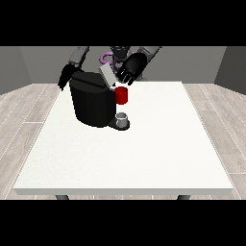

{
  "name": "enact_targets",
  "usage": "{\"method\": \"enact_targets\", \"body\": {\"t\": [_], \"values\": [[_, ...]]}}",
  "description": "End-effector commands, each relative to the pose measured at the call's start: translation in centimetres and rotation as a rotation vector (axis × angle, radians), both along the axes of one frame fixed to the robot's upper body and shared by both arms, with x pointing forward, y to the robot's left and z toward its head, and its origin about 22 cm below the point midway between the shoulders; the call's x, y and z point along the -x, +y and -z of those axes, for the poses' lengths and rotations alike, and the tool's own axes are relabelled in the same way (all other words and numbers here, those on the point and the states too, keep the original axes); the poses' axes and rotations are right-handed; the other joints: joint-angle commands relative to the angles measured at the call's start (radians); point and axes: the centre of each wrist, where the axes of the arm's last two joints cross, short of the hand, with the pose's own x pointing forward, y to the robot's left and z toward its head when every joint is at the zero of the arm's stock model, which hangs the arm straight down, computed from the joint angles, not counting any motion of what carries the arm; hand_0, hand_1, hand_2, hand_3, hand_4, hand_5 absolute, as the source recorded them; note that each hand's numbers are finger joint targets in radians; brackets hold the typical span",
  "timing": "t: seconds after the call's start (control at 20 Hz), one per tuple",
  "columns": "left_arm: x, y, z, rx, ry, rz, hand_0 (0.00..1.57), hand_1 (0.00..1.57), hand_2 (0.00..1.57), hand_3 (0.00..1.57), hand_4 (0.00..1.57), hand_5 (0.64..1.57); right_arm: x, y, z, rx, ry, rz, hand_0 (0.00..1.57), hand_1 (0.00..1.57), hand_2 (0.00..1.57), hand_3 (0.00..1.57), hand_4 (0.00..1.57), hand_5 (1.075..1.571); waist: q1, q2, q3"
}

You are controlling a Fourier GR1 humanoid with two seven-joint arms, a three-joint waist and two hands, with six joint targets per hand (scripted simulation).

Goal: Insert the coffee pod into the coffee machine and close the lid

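A black coffee machine stands on the white table at the back left. Its grey lid is tilted up, open. The hand at the view's right hovers above the machine's right side, right next to the raised lid, fingers pointing down. I cannot tell whether they touch the lid. The hand at the view's left hangs behind the machine's left corner. A small grey cup sits on the machine's drip base. I cannot make out the coffee pod.
I cannot make out where the coffee pod is.
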Motion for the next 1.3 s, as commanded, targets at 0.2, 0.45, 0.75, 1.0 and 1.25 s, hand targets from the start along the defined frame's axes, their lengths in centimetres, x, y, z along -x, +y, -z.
{"method": "enact_targets", "body": {"t": [0.2,0.45,0.75,1.0,1.25], "values": [[-0.2,-0.2,-0.3,0.013,-0.002,0.000,1.25,1.25,1.29,1.24,0.45,1.571,-0.5,-1.2,-0.8,0.004,-0.011,0.033,0.00,0.00,0.00,0.00,0.12,1.571,-0.002,0.036,0.0000],[-0.2,-1.2,0.0,-0.014,-0.006,0.040,1.21,1.21,1.25,1.22,0.43,1.571,-0.3,-2.9,1.1,-0.003,0.004,0.069,0.00,0.00,0.00,0.00,0.00,1.571,0.033,0.050,0.0003],[-0.3,-4.0,-0.6,-0.038,0.010,0.078,1.17,1.17,1.24,1.20,0.42,1.571,-2.1,-2.7,-1.0,-0.005,0.022,0.098,0.00,0.00,0.00,0.00,0.03,1.571,0.050,0.037,0.0003],[-0.4,0.3,-1.2,0.007,-0.051,0.022,1.23,1.23,1.26,1.20,0.41,1.571,-0.8,0.4,-1.9,-0.001,-0.023,0.035,0.00,0.00,0.00,0.00,0.10,1.571,-0.015,0.054,-0.0004],[-0.3,0.8,-1.2,0.005,-0.040,0.012,1.21,1.21,1.24,1.20,0.35,1.571,-0.7,-2.0,-0.6,-0.030,0.021,0.064,0.00,0.00,0.00,0.00,0.00,1.571,-0.002,0.033,-0.0001]]}}
